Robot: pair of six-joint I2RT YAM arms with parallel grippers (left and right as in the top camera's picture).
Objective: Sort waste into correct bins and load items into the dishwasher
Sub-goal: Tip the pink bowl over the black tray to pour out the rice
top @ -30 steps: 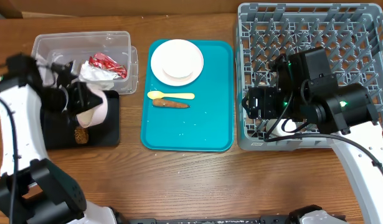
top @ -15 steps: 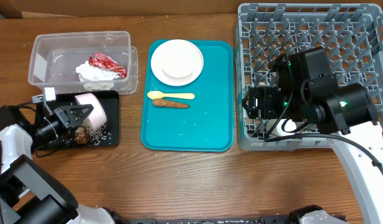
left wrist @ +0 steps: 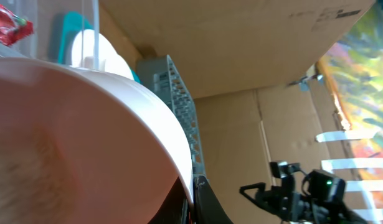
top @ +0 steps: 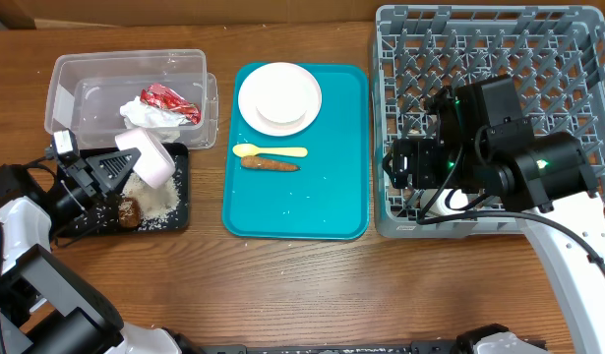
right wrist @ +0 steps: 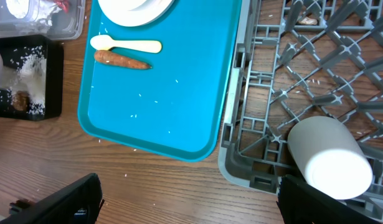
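My left gripper [top: 123, 169] is shut on the rim of a pale pink bowl [top: 148, 155], held tipped on its side over the black tray [top: 93, 218]. The bowl [left wrist: 66, 137] fills the lower left of the left wrist view. Loose white rice [top: 161, 201] and a brown food lump [top: 128, 211] lie on the black tray. The clear tub [top: 76, 74] holds a red wrapper [top: 170, 101] and crumpled white paper [top: 150, 118]. My right gripper [right wrist: 191, 208] is open and empty above the front left corner of the grey dish rack [top: 538, 39], where a white cup [right wrist: 328, 157] lies.
The teal tray [top: 327, 197] between the bins and the rack carries a pale plate [top: 279, 96], a yellow spoon [top: 268, 150] and an orange carrot stick [top: 270, 164]. A few rice grains lie scattered on it [right wrist: 138, 96]. Bare wood runs along the front.
My left arm tipped the bowl over the black tray. Rice now lies spread on the tray. The right arm has not moved.
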